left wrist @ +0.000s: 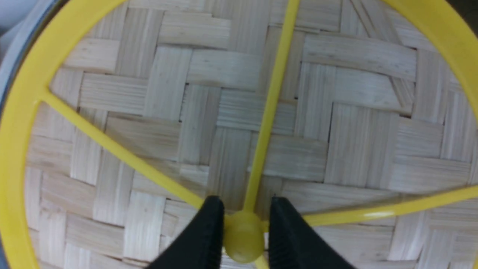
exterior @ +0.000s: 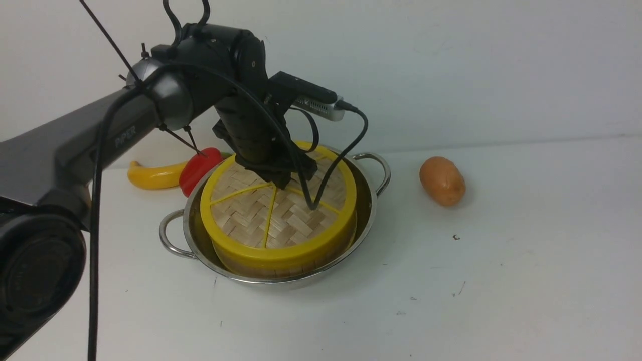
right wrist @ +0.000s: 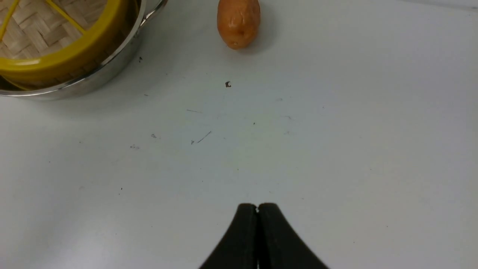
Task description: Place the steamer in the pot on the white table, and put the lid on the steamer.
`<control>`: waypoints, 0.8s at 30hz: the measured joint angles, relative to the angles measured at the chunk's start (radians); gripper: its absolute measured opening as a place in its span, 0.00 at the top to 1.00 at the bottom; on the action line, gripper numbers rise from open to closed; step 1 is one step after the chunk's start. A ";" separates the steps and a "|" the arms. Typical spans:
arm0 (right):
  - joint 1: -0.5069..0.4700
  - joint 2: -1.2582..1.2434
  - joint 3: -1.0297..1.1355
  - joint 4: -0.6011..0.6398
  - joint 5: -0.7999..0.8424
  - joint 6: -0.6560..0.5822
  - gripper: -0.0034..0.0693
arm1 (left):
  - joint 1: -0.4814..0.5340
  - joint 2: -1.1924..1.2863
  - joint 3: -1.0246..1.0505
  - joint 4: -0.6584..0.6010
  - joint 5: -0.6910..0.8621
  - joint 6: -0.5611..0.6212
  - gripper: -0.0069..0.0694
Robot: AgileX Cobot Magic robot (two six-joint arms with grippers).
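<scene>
We see the pot (exterior: 367,205) on the white table (exterior: 501,281), left of centre & nearer the far edge than the near one. The steamer (exterior: 281,271) sits upright inside it. Its bamboo wall shows below the lid (exterior: 251,213), which lies flat on top w/ its yellow rim all round.

The left gripper (exterior: 280,181) is down at the lid's centre. In the left wrist view its fingers (left wrist: 209,231) stand apart, one each side of the knob (left wrist: 243,235), w/ a thin gap showing btwn the knob & one finger. The left arm & its wrist camera (exterior: 313,103) hide the far part of the lid. A black cable (exterior: 326,183) loops down over the woven top; touching it or just above, we can't tell.

The right gripper (right wrist: 257,207) hangs over bare table off the pot's near-right side, fingers pressed together.

Other things: a potato (exterior: 442,180) lies near the far edge, right of the pot & apart from it. Toward the far-left corner, behind the pot, a red pepper (exterior: 198,168) sits just beside the rim, partly hidden by the pot. A banana (exterior: 150,176) lies left of the pepper, one end tucked behind it. A dark speck (exterior: 455,237) marks the table on the near side of the potato.
</scene>
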 joint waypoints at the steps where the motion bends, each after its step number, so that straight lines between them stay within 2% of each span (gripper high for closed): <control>1: 0.000 0.000 0.000 0.000 0.000 0.000 0.93 | 0.000 -0.001 0.000 0.000 0.000 0.001 0.59; 5: 0.000 0.000 0.000 0.000 0.000 0.000 0.93 | 0.000 -0.025 0.003 0.004 -0.002 0.001 0.38; 8: 0.000 0.000 0.000 0.000 0.000 0.000 0.93 | 0.000 -0.064 0.008 0.006 -0.007 0.001 0.30; 9: 0.000 0.000 0.000 0.000 0.000 0.000 0.93 | 0.000 -0.117 0.009 0.005 -0.015 0.001 0.24; 12: 0.000 0.000 0.000 -0.004 0.000 -0.001 0.93 | 0.000 -0.182 0.009 0.005 -0.018 0.001 0.22; 13: 0.000 -0.002 0.000 -0.011 0.000 -0.001 0.93 | 0.000 -0.252 0.009 0.005 -0.016 0.001 0.26; 15: 0.000 -0.012 0.000 -0.027 -0.001 -0.003 0.93 | 0.000 -0.358 0.017 0.004 -0.006 0.001 0.39; 18: 0.000 -0.060 0.011 -0.075 -0.050 -0.011 0.93 | 0.000 -0.534 0.085 0.002 -0.002 0.007 0.71; 20: 0.000 -0.115 0.040 -0.130 -0.125 -0.012 0.93 | 0.000 -0.692 0.195 0.000 -0.051 0.030 0.87; 24: 0.000 -0.259 0.181 -0.221 -0.278 0.018 0.93 | 0.000 -0.959 0.536 -0.038 -0.262 0.070 0.94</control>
